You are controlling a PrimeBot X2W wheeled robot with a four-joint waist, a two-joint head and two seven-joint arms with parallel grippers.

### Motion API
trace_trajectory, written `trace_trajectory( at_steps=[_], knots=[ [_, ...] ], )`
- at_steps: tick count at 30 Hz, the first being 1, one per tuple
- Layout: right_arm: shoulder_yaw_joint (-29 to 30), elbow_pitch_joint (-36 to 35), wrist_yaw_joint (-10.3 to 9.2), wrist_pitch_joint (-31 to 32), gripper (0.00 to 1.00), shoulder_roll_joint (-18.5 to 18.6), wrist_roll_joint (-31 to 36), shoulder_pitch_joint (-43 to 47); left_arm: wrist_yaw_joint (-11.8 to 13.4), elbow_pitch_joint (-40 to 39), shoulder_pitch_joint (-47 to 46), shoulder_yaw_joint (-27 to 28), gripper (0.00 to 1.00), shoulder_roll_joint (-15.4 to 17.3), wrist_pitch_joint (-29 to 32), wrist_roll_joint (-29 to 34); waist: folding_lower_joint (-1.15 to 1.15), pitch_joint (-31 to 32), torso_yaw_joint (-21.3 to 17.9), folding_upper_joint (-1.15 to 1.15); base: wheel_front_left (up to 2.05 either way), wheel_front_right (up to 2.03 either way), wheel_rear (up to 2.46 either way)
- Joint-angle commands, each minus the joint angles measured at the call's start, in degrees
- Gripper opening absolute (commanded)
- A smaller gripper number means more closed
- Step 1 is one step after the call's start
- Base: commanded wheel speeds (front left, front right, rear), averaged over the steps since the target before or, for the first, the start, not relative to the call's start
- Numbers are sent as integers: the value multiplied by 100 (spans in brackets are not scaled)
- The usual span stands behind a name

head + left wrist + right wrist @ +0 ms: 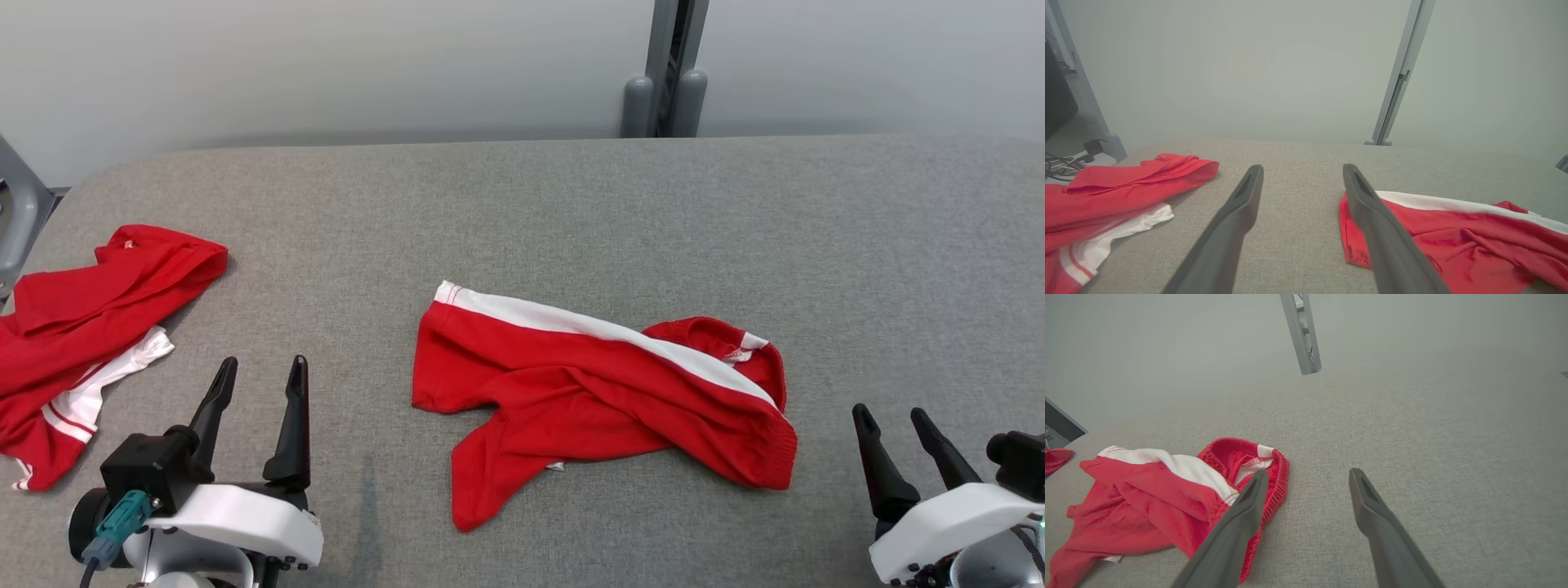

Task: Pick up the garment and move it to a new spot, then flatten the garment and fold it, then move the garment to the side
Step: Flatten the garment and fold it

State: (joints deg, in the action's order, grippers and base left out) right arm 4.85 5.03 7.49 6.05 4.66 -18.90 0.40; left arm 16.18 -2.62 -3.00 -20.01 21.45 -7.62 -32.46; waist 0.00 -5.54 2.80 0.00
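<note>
Garment (pixel 604 392) lay crumpled near the middle of the grey, cloth-covered tabletop (pixel 571 212): red fabric with a white stripe (pixel 604 331) along its far edge and a gathered elastic end toward my right. A second red-and-white piece (pixel 90 327) sat bunched at the tabletop's left edge, well apart from it. Beyond the far edge I saw a plain pale wall (pixel 326 65) and a grey upright post (pixel 671 73) standing against it.

My left hand (pixel 264 363) was poised at the near left, between the two cloths and touching neither. Its dark fingers pointed away from me across the tabletop, spread wide with nothing between them. My right hand (pixel 888 411) was at the near right, near the garment's elastic end but apart from it. Its fingers leaned slightly leftward, parted just as wide, and they too were empty. Both hands sat well above the grey surface.
</note>
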Motion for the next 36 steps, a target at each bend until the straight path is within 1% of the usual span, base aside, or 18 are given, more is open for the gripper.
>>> trace_trajectory(
  at_steps=[1,3,7,11,15,21,24,29,33,34,35,36],
  knots=[
    [-8,108,1,57,100,17,-155,-124,-30,14,-121,0,100,6,-30,5,0,-104,65,0,0,0,0],
    [-137,357,1,169,100,9,-468,-266,-62,49,-203,-37,100,-22,-50,8,0,-254,135,0,0,0,0],
    [-387,609,1,278,100,13,-858,-474,-117,115,-320,-89,100,-67,-79,12,0,-411,208,0,0,0,0],
    [-652,688,1,451,100,34,-1216,-574,-155,197,-390,-126,100,-90,-108,9,0,-483,248,0,0,0,0],
    [-914,617,1,689,100,93,-1488,-504,-169,257,-433,-139,100,-101,-137,-1,0,-508,271,0,0,0,0],
    [-1134,434,1,1018,100,156,-1603,-343,-179,291,-474,-149,100,-121,-170,-27,0,-540,292,0,0,0,0],
    [-1150,221,1,1181,100,130,-1669,-208,-194,309,-490,-157,100,-134,-186,-44,0,-554,305,0,0,0,0],
    [-1099,-230,1,1475,100,78,-1596,68,-193,343,-510,-167,100,-149,-218,-58,0,-578,295,0,0,0,0],
    [-1102,-352,1,1561,100,3,-1560,105,-199,374,-531,-182,100,-160,-228,-74,0,-604,266,0,0,0,0],
    [-1099,-334,1,1549,76,-12,-1558,64,-203,383,-544,-186,100,-161,-227,-77,0,-613,263,0,0,0,0],
    [-1083,-308,1,1515,63,-28,-1586,13,-207,388,-563,-193,100,-162,-227,-78,0,-623,262,0,0,0,0],
    [-1085,-262,1,1515,37,-37,-1557,-30,-204,391,-585,-200,100,-164,-226,-75,0,-632,265,0,0,0,0]
  ],
)
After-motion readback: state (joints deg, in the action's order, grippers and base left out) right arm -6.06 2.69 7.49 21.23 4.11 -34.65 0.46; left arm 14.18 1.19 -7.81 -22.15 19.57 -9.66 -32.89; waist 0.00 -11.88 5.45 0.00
